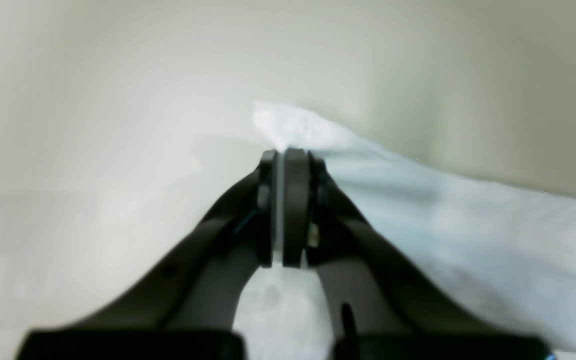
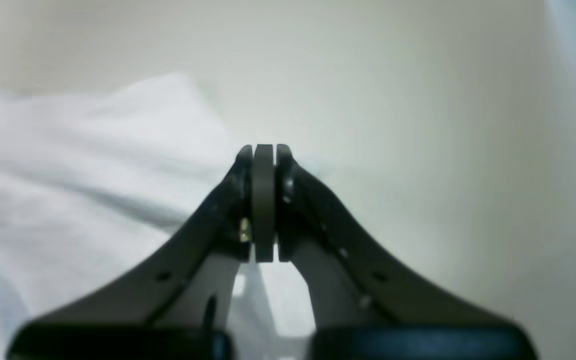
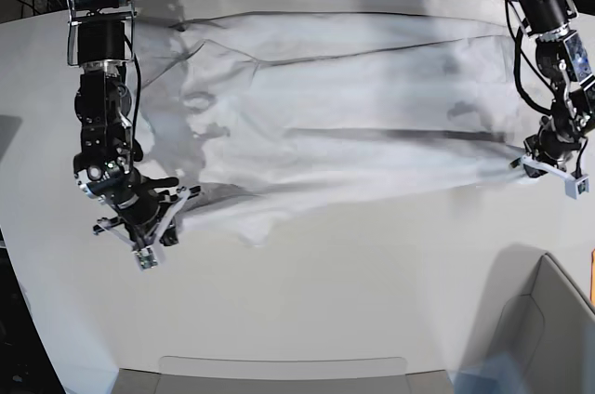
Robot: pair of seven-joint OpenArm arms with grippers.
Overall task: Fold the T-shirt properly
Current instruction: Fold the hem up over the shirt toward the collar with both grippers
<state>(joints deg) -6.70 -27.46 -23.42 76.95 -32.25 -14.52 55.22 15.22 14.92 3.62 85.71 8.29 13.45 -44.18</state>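
T-shirt (image 3: 335, 124) stretches lengthwise across the tabletop (image 3: 325, 301); left hand (image 1: 284, 155) and right hand (image 2: 264, 150) each pinch one end.

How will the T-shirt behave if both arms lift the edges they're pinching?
Likely floppy: the T-shirt lies wrinkled and draped across the table. It probably sags between the left gripper and right gripper. Thin fabric looks light; it may slip.

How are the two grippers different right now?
The left gripper pinches a corner of the T-shirt, with cloth showing between its pads; the right gripper shows no cloth between its pads. In the base view the left one sits at the shirt's right end, the right one at its left. Both are shut.
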